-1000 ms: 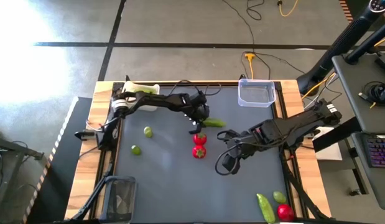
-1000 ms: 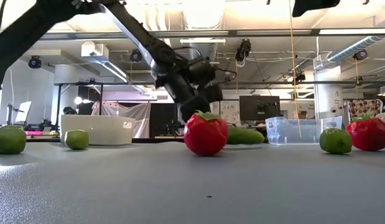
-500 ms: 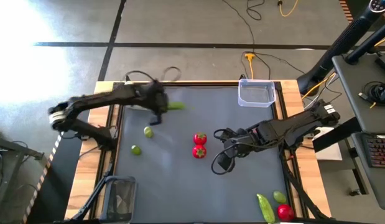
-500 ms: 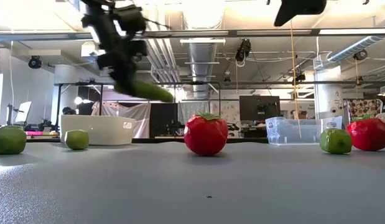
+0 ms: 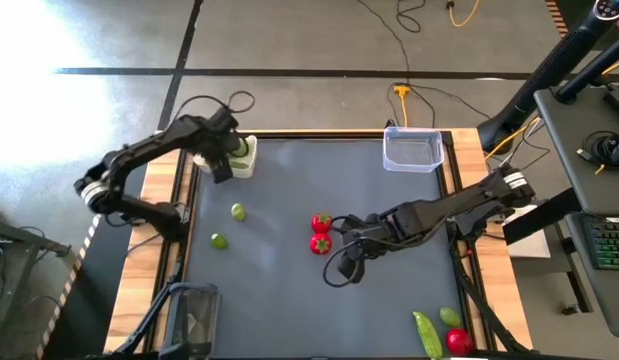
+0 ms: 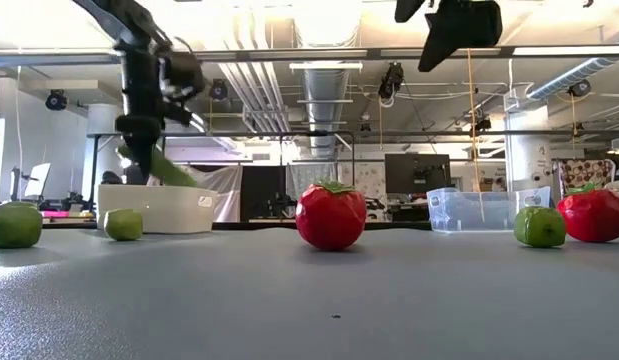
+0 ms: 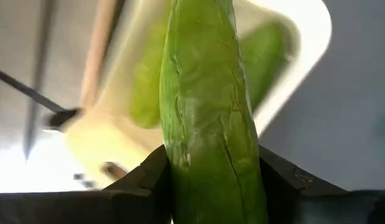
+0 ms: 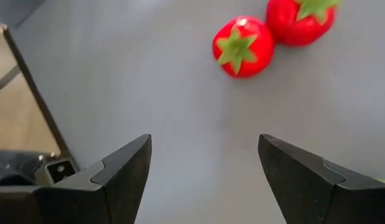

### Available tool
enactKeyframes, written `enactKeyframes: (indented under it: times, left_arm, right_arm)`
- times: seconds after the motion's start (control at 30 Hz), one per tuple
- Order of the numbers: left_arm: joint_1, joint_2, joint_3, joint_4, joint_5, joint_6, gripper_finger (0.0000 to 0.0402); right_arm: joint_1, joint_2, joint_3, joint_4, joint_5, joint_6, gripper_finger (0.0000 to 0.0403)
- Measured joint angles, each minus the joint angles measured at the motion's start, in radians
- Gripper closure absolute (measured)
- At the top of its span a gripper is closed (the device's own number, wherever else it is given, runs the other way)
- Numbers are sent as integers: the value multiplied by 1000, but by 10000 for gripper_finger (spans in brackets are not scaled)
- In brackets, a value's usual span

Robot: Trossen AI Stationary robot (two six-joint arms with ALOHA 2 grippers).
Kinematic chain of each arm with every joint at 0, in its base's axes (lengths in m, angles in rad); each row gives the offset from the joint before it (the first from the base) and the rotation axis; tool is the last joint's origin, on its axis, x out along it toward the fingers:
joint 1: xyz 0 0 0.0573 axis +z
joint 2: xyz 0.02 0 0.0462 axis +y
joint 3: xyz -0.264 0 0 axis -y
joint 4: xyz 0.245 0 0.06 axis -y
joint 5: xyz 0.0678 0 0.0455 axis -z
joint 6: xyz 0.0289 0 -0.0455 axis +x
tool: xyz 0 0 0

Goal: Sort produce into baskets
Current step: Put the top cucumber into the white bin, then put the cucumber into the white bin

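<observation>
Currently I have the left gripper [image 5: 221, 160] over the white tub [image 5: 243, 157] at the far left corner of the worktop [image 5: 389, 300], its fingers pinching a green cucumber [image 7: 208, 124]. Half a second ago that gripper was mid-transit above the open worktop with the cucumber; a second ago it was at the centre beside the tomatoes, so the carry phase is done and, in my judgement, release is the next step. The left wrist view shows the cucumber hanging lengthwise over the tub, with other green pieces already inside. The right gripper [image 5: 345, 268] hovers near the centre, fingers spread and holding nothing; it has crept slightly nearer the two tomatoes [image 5: 320, 234], which lie touching each other just beside it. Two limes [image 5: 237, 211] rest on the left half, well apart from the tub. A further cucumber, lime and tomato cluster [image 5: 441, 331] sits at the near right edge. The clear tub [image 5: 412, 149] at the far right and the dark tub [image 5: 194, 310] at the near left appear to hold nothing yet.
</observation>
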Motion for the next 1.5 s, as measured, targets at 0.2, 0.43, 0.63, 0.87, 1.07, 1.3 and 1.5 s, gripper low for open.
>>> enactKeyframes:
  times: [0.2, 0.43, 0.63, 0.87, 1.07, 1.3, 1.5]
  left_arm:
    - [33, 105, 0, 9, -8, -21, 189]
    - [52, 122, 78, 0, -58, -61, 40]
    - [57, 60, 192, -14, -54, -68, 21]
    - [85, -46, 252, 20, 142, -130, 31]
    - [76, -240, 163, 186, 581, -261, 34]
    - [14, -466, 12, 311, 665, -371, 34]
    - [-28, -609, -101, 330, 672, -431, 34]
  right_arm:
    - [12, 4, 1, -50, -97, 91, 117]
    - [106, 19, -13, -197, -197, 265, 117]
    - [200, 60, -13, -184, -349, 550, 117]
    - [327, 163, -14, -182, -570, 757, 106]
    - [399, 177, -15, -172, -577, 923, 97]
    - [427, 189, -87, -120, -584, 1028, 55]
    - [437, 194, -223, -66, -585, 1019, 56]
